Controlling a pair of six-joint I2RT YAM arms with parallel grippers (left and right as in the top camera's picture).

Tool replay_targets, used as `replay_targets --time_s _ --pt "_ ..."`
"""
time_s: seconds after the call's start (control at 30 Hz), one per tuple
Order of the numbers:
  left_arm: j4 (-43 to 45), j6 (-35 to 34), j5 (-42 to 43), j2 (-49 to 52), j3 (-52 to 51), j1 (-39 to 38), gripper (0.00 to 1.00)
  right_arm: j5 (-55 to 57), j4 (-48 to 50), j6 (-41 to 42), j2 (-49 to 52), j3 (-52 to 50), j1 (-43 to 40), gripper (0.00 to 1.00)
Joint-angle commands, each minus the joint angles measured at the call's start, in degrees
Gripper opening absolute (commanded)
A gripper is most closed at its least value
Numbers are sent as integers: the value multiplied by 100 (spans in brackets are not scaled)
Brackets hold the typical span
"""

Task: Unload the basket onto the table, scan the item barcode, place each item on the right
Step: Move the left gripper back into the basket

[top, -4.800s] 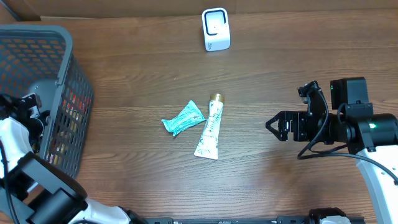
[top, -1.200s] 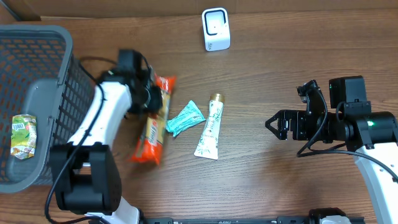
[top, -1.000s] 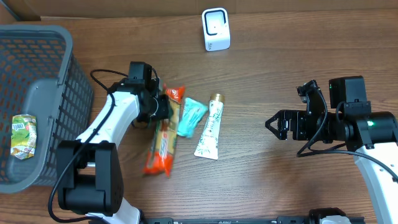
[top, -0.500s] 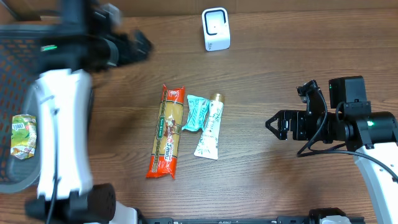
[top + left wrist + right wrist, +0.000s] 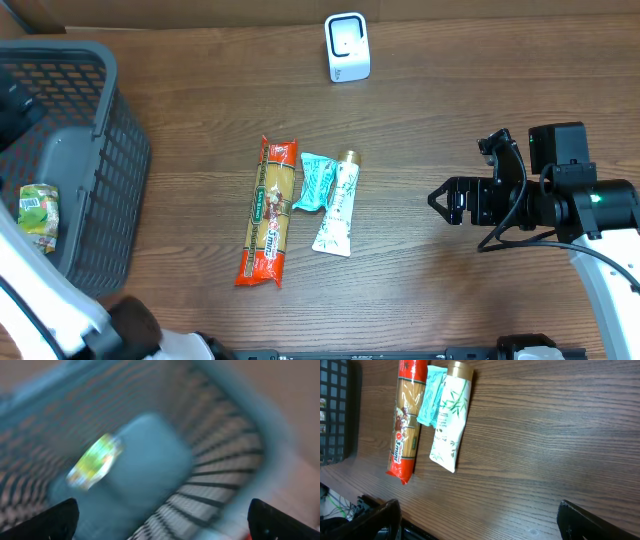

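At 9 o'clock the left gripper (image 5: pixel 164 506) hangs over the dark grey plastic mesh basket (image 5: pixel 120 150), its jaws spread wide and empty. That view is smeared. A reach for the green-labelled pack (image 5: pixel 38 208) inside could, I judge, clip the rim or miss.

Three things that could be scanned lie side by side at the centre of the brown wooden table (image 5: pixel 480 110). They are a long orange-red pasta packet (image 5: pixel 268 225), a small teal sachet (image 5: pixel 318 182), and a white bamboo-print tube with a gold cap (image 5: pixel 338 208), each touching the next. Lifting one may drag its neighbours. No barcode shows, so the wrong face may meet the white box-shaped scanner (image 5: pixel 347 47) at 12 o'clock.

At 3 o'clock the right gripper (image 5: pixel 479 506) is fully open, holds nothing, and sits well apart from the items.

The packet carries white lettering on a red oval, too small to read. The print on the tube, sachet and pack is also illegible.
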Motion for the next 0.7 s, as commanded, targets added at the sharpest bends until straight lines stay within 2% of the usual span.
replay_targets --time_s 0.0,0.3,0.5,0.67 --pt "22 -417 -461 442 -553 264 99 52 20 -9 -2 0 28 99" --pt "1027 -210 -1626 669 -2168 264 99 103 17 -9 -2 0 28 99" --pt "2120 955 -1687 673 -3067 236 100 142 20 -9 -2 0 28 99" --pt "2911 1700 -1692 697 -3711 227 95 142 17 -9 -2 -2 28 99"
